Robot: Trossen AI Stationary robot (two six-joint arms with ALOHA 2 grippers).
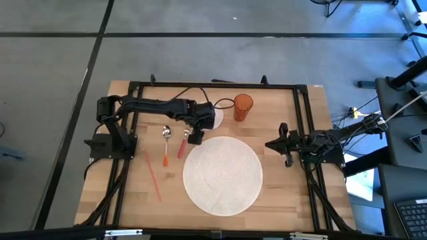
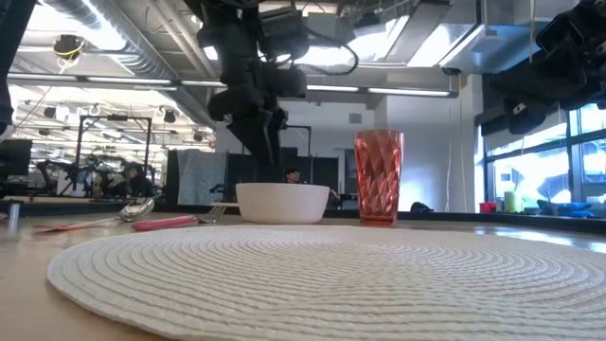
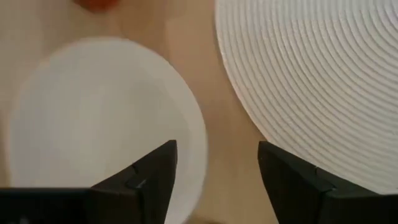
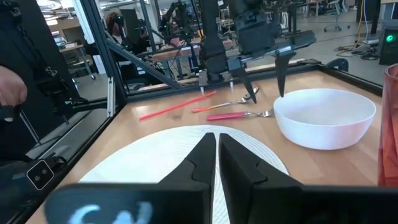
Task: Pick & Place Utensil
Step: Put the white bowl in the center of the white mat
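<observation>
A pale wood grain is shown by the counter (image 1: 280, 200). The round placemat (image 1: 222, 175) is off-white, woven in concentric rings. The bowl (image 4: 324, 117) is plain white. The tumbler (image 2: 379, 177) is translucent orange-red with a faceted diamond pattern. The fork (image 4: 239, 115) and spoon (image 1: 166, 145) have silver heads, on pink-red and orange handles respectively. A thin red stick (image 1: 153, 175) is seen. Both arms' fingers (image 3: 152, 177) are black.

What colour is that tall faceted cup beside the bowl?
The cup is translucent orange-red, clearest in the low view.
</observation>
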